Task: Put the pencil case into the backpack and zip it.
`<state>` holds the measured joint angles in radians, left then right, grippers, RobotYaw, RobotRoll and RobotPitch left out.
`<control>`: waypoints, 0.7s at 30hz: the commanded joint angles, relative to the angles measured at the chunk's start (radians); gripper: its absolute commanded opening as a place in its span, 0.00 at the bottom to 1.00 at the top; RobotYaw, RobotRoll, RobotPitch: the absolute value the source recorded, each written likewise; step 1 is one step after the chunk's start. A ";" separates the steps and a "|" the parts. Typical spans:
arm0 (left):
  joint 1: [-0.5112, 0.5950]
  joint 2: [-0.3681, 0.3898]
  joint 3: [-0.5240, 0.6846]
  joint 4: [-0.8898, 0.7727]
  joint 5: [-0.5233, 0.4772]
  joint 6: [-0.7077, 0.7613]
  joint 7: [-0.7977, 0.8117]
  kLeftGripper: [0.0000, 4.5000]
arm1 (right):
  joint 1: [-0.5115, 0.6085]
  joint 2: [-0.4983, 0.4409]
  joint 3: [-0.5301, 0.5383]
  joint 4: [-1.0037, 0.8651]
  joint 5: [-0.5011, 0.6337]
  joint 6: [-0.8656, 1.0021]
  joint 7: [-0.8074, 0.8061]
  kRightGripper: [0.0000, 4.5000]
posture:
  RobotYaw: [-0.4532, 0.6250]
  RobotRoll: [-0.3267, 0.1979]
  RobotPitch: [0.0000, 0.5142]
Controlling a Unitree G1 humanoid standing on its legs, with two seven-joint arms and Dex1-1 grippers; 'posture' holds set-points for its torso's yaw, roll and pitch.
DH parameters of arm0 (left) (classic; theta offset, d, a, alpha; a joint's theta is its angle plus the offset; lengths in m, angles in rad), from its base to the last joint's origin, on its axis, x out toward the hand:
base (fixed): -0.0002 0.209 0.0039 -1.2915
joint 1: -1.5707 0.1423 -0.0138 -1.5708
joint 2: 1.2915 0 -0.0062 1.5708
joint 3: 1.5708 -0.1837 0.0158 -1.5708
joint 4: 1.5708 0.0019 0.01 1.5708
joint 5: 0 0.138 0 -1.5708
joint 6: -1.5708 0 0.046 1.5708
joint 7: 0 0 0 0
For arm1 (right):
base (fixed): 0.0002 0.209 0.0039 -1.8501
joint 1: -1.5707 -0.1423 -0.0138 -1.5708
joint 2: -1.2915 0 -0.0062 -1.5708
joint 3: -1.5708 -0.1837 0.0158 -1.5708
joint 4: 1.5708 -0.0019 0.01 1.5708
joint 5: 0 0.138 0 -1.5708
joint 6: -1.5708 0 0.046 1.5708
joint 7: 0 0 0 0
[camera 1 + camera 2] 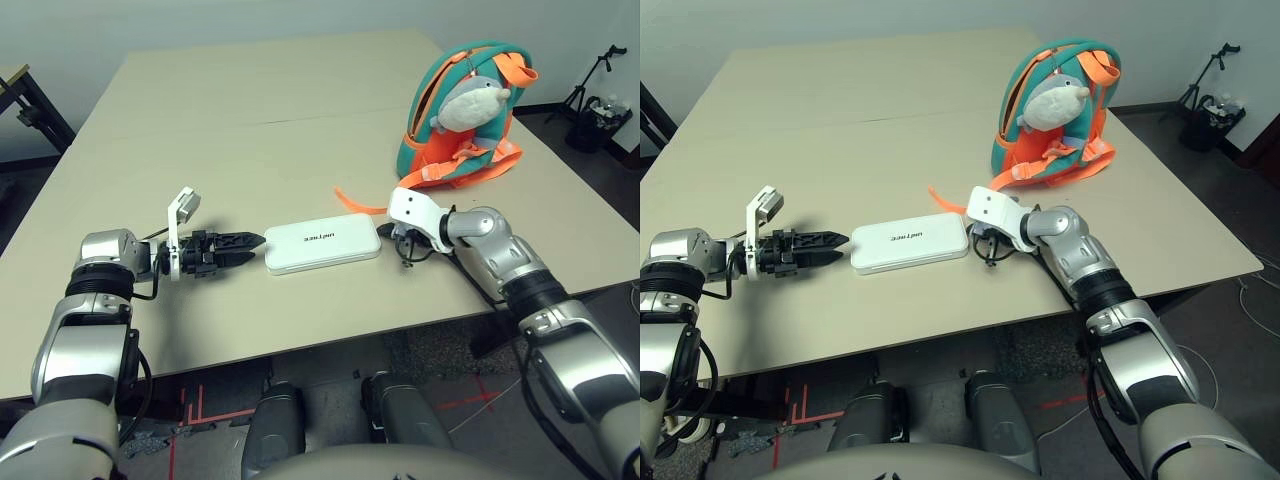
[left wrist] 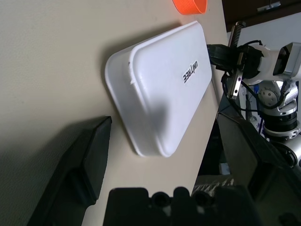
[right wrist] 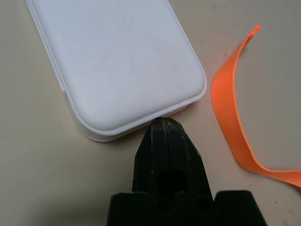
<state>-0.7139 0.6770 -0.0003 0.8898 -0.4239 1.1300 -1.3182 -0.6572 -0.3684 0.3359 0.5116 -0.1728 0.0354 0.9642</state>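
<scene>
Left eye view: both tools flanked the pencil case, nothing lifted yet.

The left tool (image 1: 245, 241) lay just beside one short end of the pencil case (image 1: 322, 244), its fingers parted in the wrist view; the right tool (image 3: 168, 123) was pinched closed with its tip at the other end (grasping nothing). The case lay flat on the desk (image 1: 250, 120), well apart from the backpack (image 1: 462, 115), whose orange strap (image 3: 230, 113) trailed nearby. Judged: the pick-up step; next needs a firm hold on the case.
</scene>
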 commanded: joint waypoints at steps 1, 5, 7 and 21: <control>0.010 0.008 -0.017 0.016 0.027 -0.002 0.011 1.00 | -0.023 0.053 0.042 -0.035 0.003 0.013 0.023 0.00 | 0.33 0.62 0.07; 0.009 0.006 -0.022 0.011 0.029 0.003 0.008 1.00 | -0.045 0.101 0.064 -0.041 -0.004 0.027 0.032 0.00 | 0.33 0.62 0.08; 0.007 0.007 -0.023 0.011 0.032 0.005 0.005 1.00 | -0.050 0.113 0.067 -0.040 -0.008 0.034 0.032 0.00 | 0.32 0.62 0.08; 0.010 0.010 -0.027 0.004 0.042 0.013 -0.007 1.00 | -0.068 0.131 0.076 -0.013 -0.023 0.035 0.038 0.00 | 0.32 0.62 0.09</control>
<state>-0.7142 0.6918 -0.0023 0.8827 -0.3983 1.1322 -1.3290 -0.7077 -0.2292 0.4179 0.5073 -0.2071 0.0833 0.9961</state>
